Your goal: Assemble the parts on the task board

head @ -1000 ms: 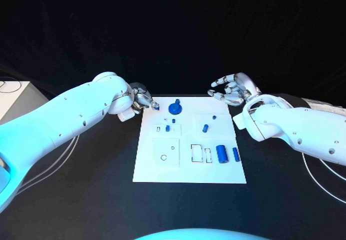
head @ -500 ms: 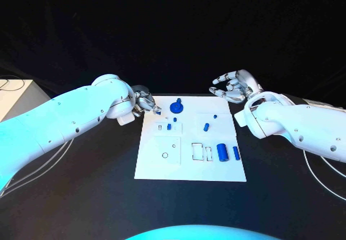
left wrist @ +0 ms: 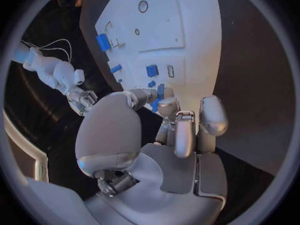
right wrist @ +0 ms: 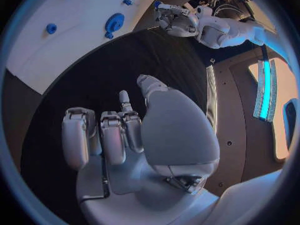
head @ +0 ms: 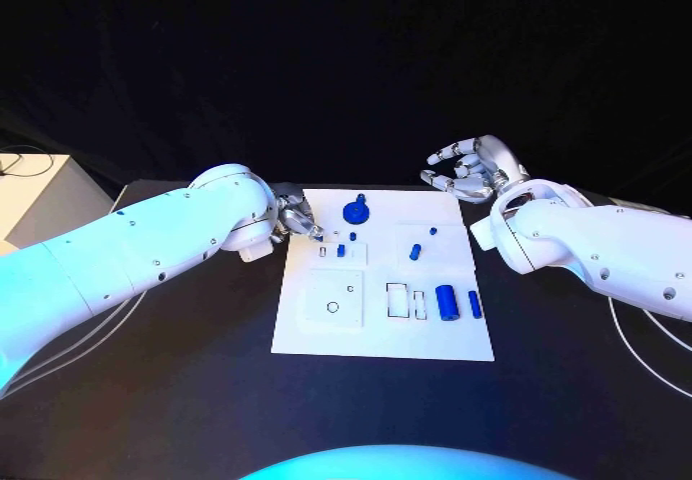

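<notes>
Step in hand: the left hand (head: 293, 215) is hovering over the far left corner of the task board (head: 325, 335), pinching a small blue part (left wrist: 157, 96) between its fingertips; by my reading it is carrying that piece toward a seat on the board.
Left hand state: fingers are closing together on the small blue part, as the left wrist view is showing.
Right hand state: the right hand (head: 469, 172) is hanging off the far right corner of the board, fingers curled but apart, holding nothing.
Next move: the left hand is likely needing to line the part up over a matching slot and lower it straight; which slot fits, I cannot tell.
Parts on the board: a round blue knob (head: 353, 212) is sitting near the far edge, just beside the left hand; two blue cylinders (head: 447, 301) are lying side by side toward the right edge; smaller blue pegs (head: 414, 252) are standing mid-board.
In the way: the knob is standing clear of the left hand's fingers, but a sideways drift is risking a knock.
</notes>
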`<act>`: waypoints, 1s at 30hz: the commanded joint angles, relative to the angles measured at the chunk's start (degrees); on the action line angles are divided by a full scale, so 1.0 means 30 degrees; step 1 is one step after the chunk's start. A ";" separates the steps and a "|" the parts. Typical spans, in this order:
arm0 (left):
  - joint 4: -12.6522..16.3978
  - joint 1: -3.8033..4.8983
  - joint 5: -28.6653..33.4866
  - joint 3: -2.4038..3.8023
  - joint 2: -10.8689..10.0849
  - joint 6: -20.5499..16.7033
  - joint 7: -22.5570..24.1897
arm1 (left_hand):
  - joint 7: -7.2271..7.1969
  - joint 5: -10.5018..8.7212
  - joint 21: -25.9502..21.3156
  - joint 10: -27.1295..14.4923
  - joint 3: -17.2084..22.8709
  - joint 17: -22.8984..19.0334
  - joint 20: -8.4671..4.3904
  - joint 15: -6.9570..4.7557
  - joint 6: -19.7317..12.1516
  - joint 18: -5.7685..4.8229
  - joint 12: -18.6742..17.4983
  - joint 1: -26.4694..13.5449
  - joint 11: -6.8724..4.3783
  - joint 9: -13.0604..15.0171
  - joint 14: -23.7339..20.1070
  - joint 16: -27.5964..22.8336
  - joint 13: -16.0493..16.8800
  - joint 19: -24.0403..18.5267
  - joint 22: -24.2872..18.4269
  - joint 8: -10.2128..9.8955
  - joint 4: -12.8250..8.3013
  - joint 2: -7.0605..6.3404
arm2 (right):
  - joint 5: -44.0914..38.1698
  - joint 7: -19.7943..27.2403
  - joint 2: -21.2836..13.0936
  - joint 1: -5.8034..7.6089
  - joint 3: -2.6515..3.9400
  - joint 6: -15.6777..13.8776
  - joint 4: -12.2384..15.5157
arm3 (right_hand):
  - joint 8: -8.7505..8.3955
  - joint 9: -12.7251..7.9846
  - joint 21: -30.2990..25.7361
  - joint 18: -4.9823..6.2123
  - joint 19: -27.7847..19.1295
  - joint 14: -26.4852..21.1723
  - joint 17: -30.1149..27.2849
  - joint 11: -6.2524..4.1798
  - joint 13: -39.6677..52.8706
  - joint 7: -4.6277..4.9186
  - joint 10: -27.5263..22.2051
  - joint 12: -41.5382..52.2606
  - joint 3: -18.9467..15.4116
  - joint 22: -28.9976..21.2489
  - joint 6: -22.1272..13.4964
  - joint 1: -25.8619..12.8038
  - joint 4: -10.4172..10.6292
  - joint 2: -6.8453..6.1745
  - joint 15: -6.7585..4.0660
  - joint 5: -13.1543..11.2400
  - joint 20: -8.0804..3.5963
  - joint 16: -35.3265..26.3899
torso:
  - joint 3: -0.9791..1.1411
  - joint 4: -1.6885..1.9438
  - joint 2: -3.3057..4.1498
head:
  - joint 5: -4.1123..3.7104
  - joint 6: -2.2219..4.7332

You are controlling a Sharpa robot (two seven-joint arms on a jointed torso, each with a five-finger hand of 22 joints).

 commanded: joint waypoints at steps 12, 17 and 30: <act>-0.0173 -0.0387 -0.0399 -0.0185 0.0302 0.0753 -0.0109 | -0.0494 0.0058 0.0070 0.0056 0.3351 0.4934 0.0009 -0.0187 0.0654 -0.0349 -0.0067 -0.0085 -0.0015 0.2416 0.1990 0.0078 -0.0123 0.0148 0.0034 0.0089 -0.3430 0.0141 | -0.0105 0.0103 0.0032 -0.0025 0.0009 0.0271 -0.0006 | 0.0068 0.0008 -0.0072 -0.0194 0.1036 0.1989 0.5030 0.0044 0.3618 -0.0011 0.0419 -0.0028 0.0129 0.2588 -0.0130 -0.0182 0.0014 0.0041 0.0031 0.0045 0.0061 0.0077 | 0.0027 -0.0023 0.0072 | -0.0039 -0.0176; -0.0428 -0.0442 -0.0401 -0.0197 0.0420 0.1023 -0.0131 | -0.0494 0.0056 0.0072 0.0050 0.3360 0.4927 0.0007 -0.0188 0.0652 -0.0350 -0.0079 -0.0092 -0.0016 0.2416 0.1987 0.0075 -0.0137 0.0152 0.0040 0.0090 -0.3441 0.0141 | -0.0105 0.0105 0.0040 -0.0028 0.0009 0.0283 -0.0007 | 0.0068 0.0008 -0.0072 -0.0194 0.1036 0.1989 0.5030 0.0044 0.3618 -0.0011 0.0419 -0.0028 0.0129 0.2588 -0.0130 -0.0182 0.0014 0.0041 0.0031 0.0045 0.0061 0.0077 | 0.0029 -0.0014 0.0059 | -0.0073 -0.0275; -0.0699 -0.0474 -0.0353 -0.0203 0.0522 0.1294 -0.0119 | -0.0494 0.0052 0.0078 0.0041 0.3375 0.4937 0.0004 -0.0190 0.0647 -0.0353 -0.0096 -0.0101 -0.0016 0.2415 0.1991 0.0079 -0.0160 0.0160 0.0053 0.0090 -0.3462 0.0142 | -0.0106 0.0095 0.0054 -0.0032 0.0009 0.0334 0.0007 | 0.0068 0.0008 -0.0072 -0.0194 0.1036 0.1989 0.5030 0.0044 0.3618 -0.0011 0.0419 -0.0028 0.0129 0.2588 -0.0130 -0.0182 0.0014 0.0041 0.0031 0.0045 0.0061 0.0077 | 0.0034 0.0003 0.0054 | -0.0106 -0.0433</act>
